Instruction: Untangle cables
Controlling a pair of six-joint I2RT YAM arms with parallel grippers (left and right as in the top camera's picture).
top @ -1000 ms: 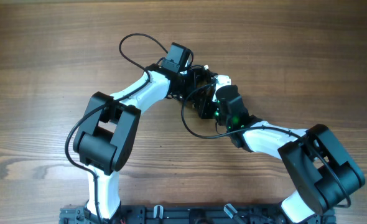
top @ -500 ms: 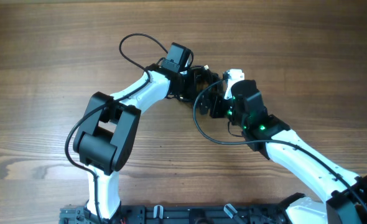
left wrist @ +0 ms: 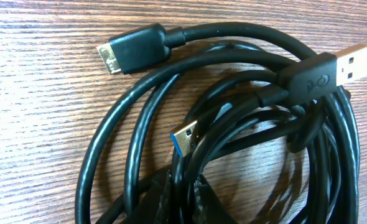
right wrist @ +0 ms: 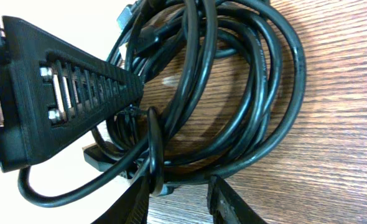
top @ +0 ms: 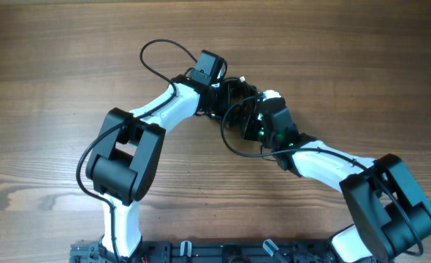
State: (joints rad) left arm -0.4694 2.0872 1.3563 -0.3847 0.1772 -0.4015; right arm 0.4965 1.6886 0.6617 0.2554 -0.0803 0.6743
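Cables [left wrist: 277,99]: one tangled coil on tabletop [left wrist: 40,93], no strand freed. Left fingers [right wrist: 78,99] pinch the bundle; right fingers [right wrist: 230,202] spread around one loop. Separation judged barely begun.

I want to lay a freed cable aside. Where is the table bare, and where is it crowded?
Bare wood lies left of the left arm, and more beyond the right arm. Crowded: the middle, where both arms meet over the cables.
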